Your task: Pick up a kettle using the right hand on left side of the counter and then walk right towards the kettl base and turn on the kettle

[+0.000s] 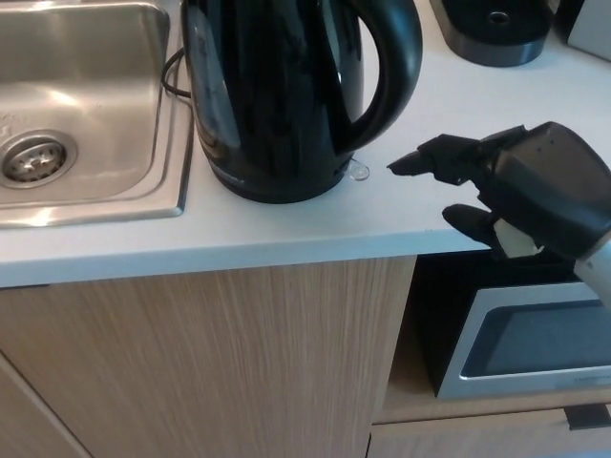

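The black kettle point(286, 95) stands upright on the white counter point(286, 234), near its front edge, with its handle point(387, 76) curving out toward 3 o'clock. My right hand point(516, 196) hangs just above the counter's front edge, off at about 4 o'clock from the kettle and apart from it, touching nothing. My fingers point(430, 157) are released and spread, two of them stretched toward 9 o'clock with their tips pointing at the foot of the kettle below the handle, and the thumb point(468, 221) is held lower, toward 6 o'clock, clear of them. A small clear tab point(358, 172) sticks out at the bottom of the kettle, between my fingertips and its body. At 9 o'clock from the kettle lies the steel sink point(76, 105), with its drain point(33, 160) at the far left, and a dark cord point(172, 76) runs between sink rim and kettle. At 1 o'clock, at the back of the counter, sits the round black kettle base point(492, 33). Under the counter I see the wood cabinet front point(210, 363) and, at 5 o'clock, a silver-framed appliance point(525, 348) in an open bay. My left hand is out of sight
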